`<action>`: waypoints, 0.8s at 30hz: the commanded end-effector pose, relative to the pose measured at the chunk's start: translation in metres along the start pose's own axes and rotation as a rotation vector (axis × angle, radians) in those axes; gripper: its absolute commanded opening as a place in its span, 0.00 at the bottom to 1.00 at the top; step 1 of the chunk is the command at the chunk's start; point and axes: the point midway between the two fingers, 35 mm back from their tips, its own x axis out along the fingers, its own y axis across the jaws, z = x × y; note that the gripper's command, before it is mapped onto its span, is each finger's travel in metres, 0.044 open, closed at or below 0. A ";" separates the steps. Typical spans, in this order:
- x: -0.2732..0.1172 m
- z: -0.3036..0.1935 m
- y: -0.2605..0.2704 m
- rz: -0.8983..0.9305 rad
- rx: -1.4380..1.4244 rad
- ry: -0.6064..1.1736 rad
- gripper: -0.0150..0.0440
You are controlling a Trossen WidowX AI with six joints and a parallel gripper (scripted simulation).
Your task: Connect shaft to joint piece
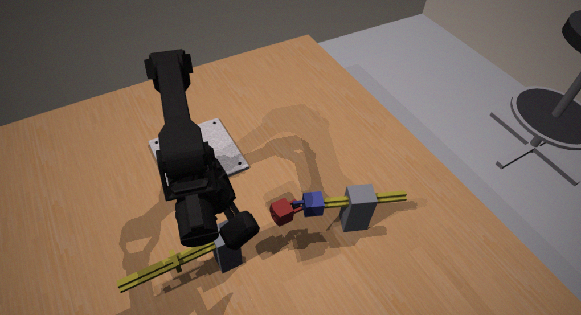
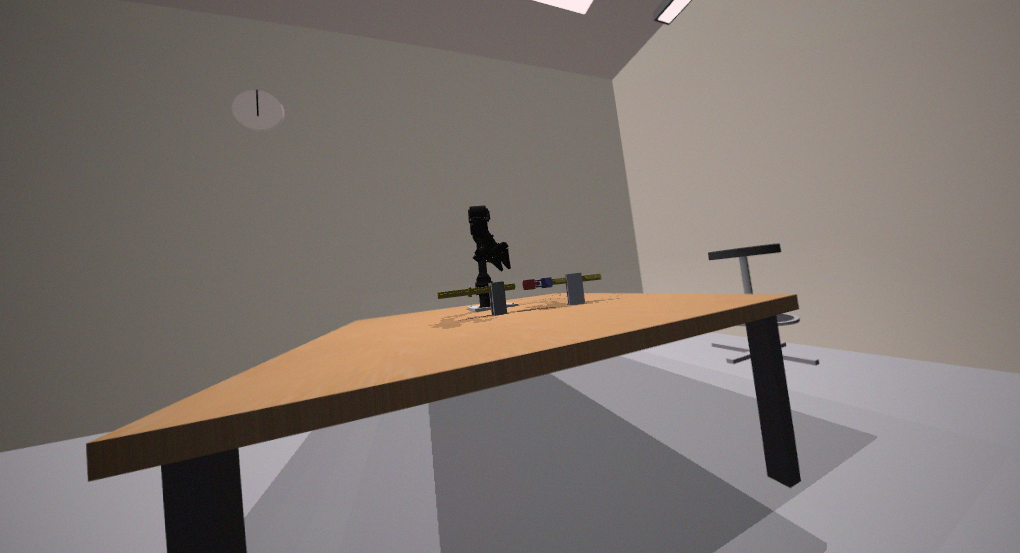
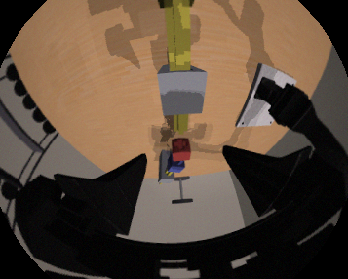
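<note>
The red joint piece (image 1: 283, 211) (image 2: 528, 284) (image 3: 180, 148) hangs on its hinges from a blue piece (image 1: 313, 203) (image 2: 546, 282) on the first shaft (image 1: 392, 196) (image 2: 592, 277). Its opening faces roughly toward the second shaft (image 1: 142, 274) (image 2: 452, 293) (image 3: 179, 39); exact alignment cannot be told. That yellow shaft passes through the second grey block (image 1: 230, 258) (image 2: 498, 300) (image 3: 183, 90), and its end shows a small gap before the red piece. My gripper (image 2: 504, 268) (image 3: 185, 153) is open and empty, above the shafts. In the top view the arm hides the second shaft's end toward the red piece.
The first shaft's grey block (image 1: 358, 211) (image 2: 575, 289) stands beyond the blue piece. A crosspiece (image 1: 175, 261) sits on the second shaft behind its block. The arm's base plate (image 1: 233, 158) (image 3: 261, 109) lies to one side. A stool (image 1: 546, 114) (image 2: 743, 251) stands off the table.
</note>
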 end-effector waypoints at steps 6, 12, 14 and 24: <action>0.001 -0.003 0.000 0.005 0.019 0.021 1.00; -0.041 0.073 0.018 0.104 0.020 -0.054 1.00; -0.057 0.104 0.018 0.134 0.022 -0.086 1.00; -0.108 0.207 -0.013 0.202 0.038 -0.194 1.00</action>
